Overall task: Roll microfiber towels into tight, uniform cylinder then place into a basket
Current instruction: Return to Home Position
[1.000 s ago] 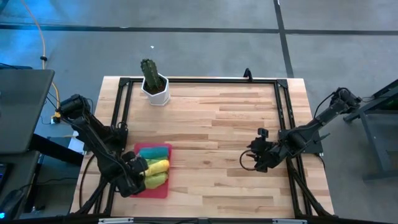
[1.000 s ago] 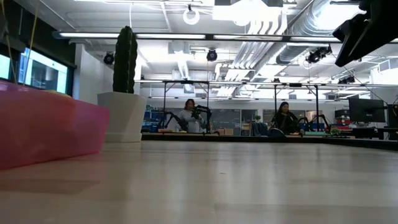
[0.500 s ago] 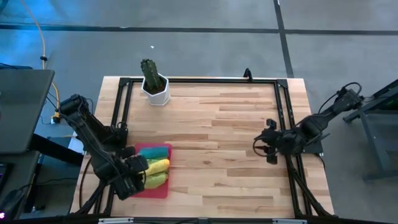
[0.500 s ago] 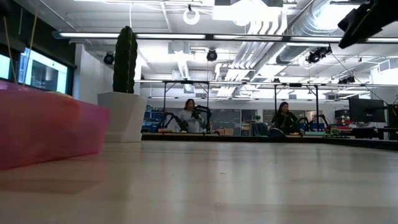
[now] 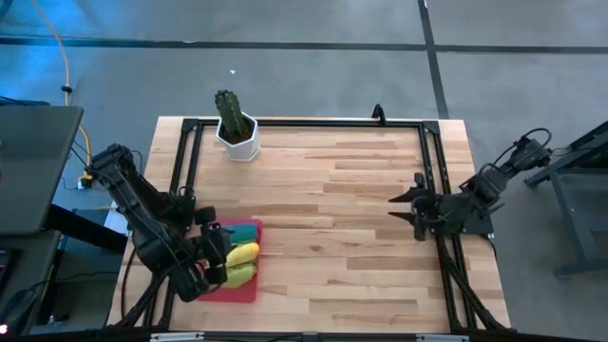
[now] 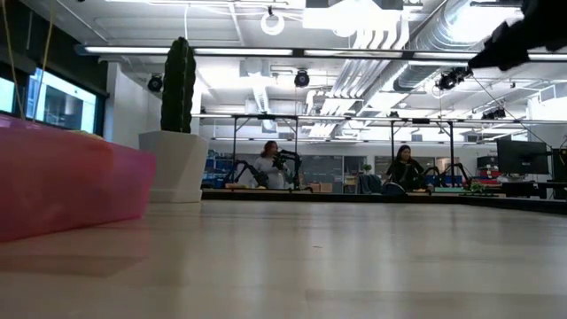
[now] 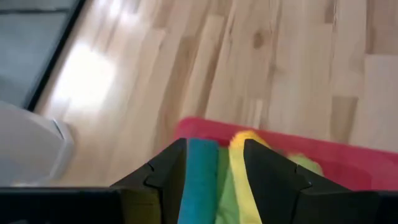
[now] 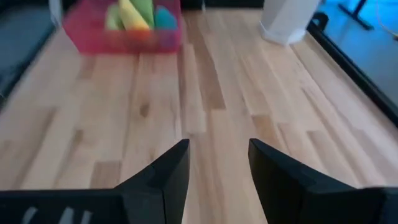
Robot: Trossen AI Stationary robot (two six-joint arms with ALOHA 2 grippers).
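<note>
Standing apart with nothing between them, the fingers (image 7: 166,177) of the left gripper (image 5: 215,253) hang released just above the basket (image 5: 249,293), which sits on the left side of the counter (image 5: 332,190). Inside it the rolled microfiber towels (image 5: 239,255) lie side by side, with the teal towel (image 5: 237,232), yellow towel (image 5: 243,253) and lime green towel (image 5: 239,274) showing. The right gripper (image 5: 407,204), its fingers likewise spread and empty, hovers at the counter's right edge, well apart from the basket. A white pot (image 5: 239,144) with a cactus (image 5: 227,109) stands near the far-left corner.
</note>
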